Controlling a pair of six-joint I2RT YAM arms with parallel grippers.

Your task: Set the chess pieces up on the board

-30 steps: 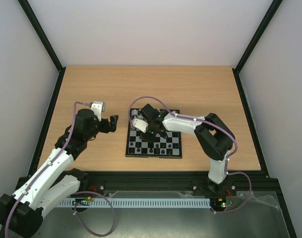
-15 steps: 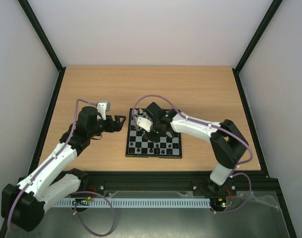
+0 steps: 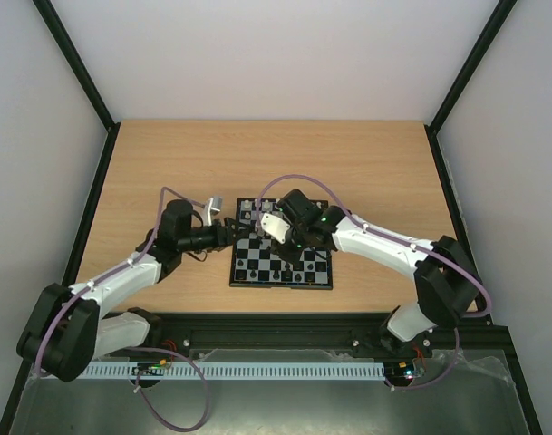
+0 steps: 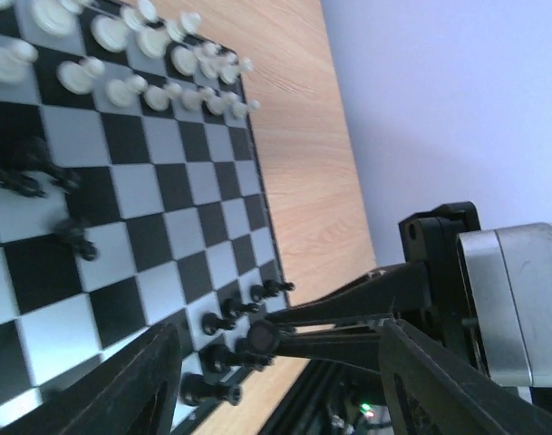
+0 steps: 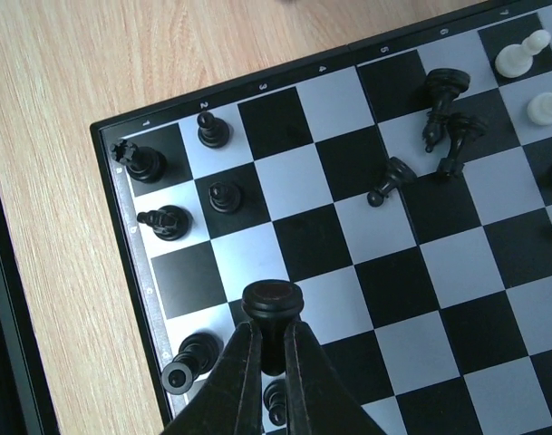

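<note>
My right gripper is pinched tight on a black piece, whose round base shows just above my fingertips. I hold it over the board, close to the edge where the other black men stand in the two outer rows. One of them sits just beside my fingers. Farther in, toward the middle, three toppled black pieces lie close together. The white pieces stand on the opposite side, well apart from my grip.

My left gripper has its fingers apart. It sits low at the board's left rim and points across the squares. Whether it touches the rim I cannot tell. From its own camera, the held piece shows between my spread fingers, near the black rows.
</note>
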